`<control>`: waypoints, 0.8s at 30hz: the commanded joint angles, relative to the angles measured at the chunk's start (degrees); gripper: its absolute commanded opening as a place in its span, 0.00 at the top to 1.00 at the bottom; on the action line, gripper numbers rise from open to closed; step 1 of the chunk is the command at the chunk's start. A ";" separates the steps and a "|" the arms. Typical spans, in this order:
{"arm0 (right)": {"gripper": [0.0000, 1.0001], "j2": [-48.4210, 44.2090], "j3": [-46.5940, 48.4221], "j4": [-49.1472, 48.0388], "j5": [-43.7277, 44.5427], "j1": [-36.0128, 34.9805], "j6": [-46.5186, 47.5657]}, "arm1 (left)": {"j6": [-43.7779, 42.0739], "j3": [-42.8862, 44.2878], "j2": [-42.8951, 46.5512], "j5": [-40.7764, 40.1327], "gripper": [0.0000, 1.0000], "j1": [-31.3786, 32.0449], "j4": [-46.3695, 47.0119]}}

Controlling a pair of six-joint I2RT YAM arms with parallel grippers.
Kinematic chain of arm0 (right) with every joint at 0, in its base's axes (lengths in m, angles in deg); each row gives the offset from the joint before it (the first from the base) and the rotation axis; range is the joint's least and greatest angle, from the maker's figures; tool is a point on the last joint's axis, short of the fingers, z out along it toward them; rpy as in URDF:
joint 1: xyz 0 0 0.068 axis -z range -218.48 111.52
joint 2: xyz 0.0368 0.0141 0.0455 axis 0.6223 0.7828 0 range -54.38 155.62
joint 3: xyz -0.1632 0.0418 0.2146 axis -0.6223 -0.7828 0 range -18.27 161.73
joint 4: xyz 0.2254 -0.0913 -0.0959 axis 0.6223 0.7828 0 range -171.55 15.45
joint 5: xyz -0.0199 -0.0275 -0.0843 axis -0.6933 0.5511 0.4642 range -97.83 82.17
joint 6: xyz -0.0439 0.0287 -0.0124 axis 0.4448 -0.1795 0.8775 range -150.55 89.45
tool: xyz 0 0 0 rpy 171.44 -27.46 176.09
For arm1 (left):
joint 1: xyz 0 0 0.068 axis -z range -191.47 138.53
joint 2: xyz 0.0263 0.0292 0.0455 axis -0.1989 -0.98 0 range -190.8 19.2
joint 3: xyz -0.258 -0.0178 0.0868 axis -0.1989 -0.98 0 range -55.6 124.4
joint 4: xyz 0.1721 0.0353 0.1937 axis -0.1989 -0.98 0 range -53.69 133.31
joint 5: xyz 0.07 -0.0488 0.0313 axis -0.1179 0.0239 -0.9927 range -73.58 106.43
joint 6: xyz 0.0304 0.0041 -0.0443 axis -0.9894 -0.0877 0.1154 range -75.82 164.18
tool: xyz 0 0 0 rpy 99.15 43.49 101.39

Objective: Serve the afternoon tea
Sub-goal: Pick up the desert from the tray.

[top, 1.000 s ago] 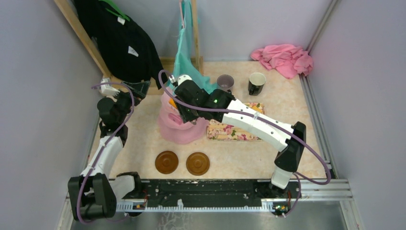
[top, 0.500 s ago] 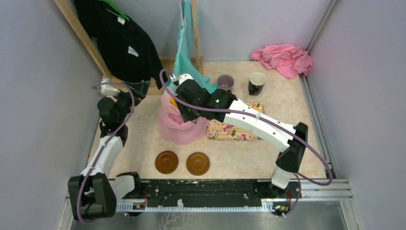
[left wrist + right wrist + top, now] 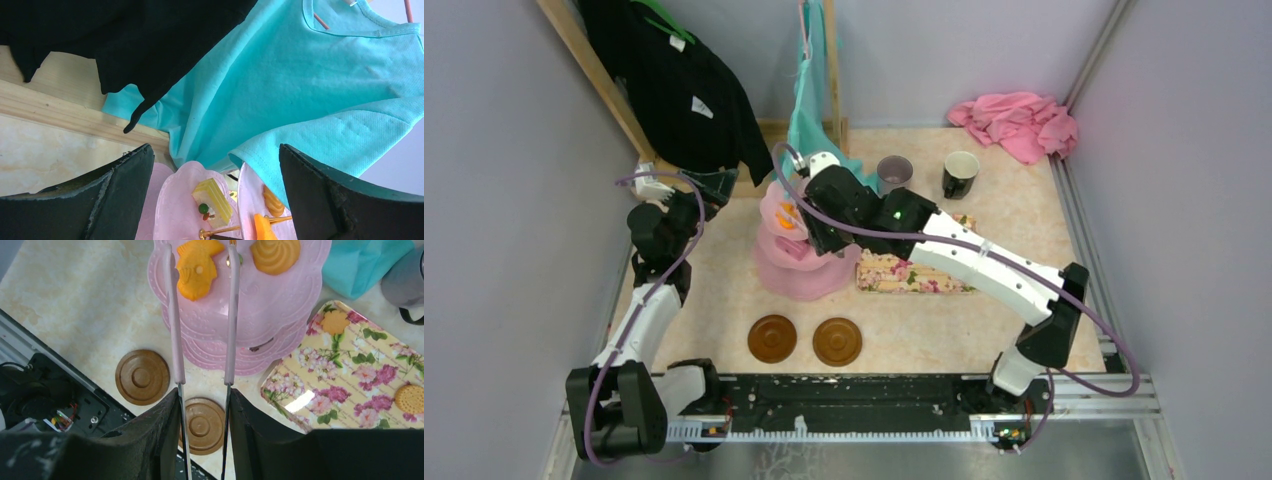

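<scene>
Over the beige worktop [image 3: 75, 305], tongs [image 3: 173, 315] clamped by the right gripper [image 3: 202, 405] are shown best by its wrist view; the left gripper [image 3: 215, 149] is spread wide, the stand [image 3: 175, 202] cut off there.

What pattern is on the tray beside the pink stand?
The tray: pink flowers, green leaves on yellow; best in right wrist view.

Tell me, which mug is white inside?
The black mug, standing right of the grey mug; the grey one looks dark inside.
</scene>
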State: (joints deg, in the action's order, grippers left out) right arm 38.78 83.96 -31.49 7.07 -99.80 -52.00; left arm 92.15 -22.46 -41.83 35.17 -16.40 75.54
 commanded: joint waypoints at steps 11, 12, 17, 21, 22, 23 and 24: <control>0.64 -21.68 -19.34 -4.08 3.54 -0.73 -4.96 | -1.20 0.25 -0.05 0.16 0.01 -0.17 1.57; 0.64 -22.97 -20.56 -3.83 4.13 -0.73 -5.43 | -1.34 0.25 -0.05 0.08 0.01 -0.16 1.53; 0.65 -28.51 -25.72 -1.91 8.13 -0.73 -8.46 | -1.51 0.31 -0.05 -0.09 0.01 -0.07 1.24; 0.67 -33.30 -30.71 -0.84 12.19 0.06 -11.75 | -1.39 0.34 0.04 0.07 0.01 -0.07 1.26; 0.67 -34.35 -32.10 -0.77 13.23 0.44 -12.48 | -1.34 0.34 0.04 0.08 0.01 -0.05 1.26; 0.68 -35.36 -33.45 -0.87 14.30 0.73 -13.21 | -1.23 0.30 0.11 0.11 0.01 -0.03 1.26; 0.68 -36.44 -34.97 -1.23 15.27 1.22 -13.65 | -1.13 0.26 0.19 0.15 0.01 -0.07 1.32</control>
State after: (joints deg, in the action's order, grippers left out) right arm 7.09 52.31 -31.68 15.92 -99.91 -61.66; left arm 91.89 -22.46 -41.83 35.12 -16.38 75.47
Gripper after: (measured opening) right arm 0.334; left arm 0.994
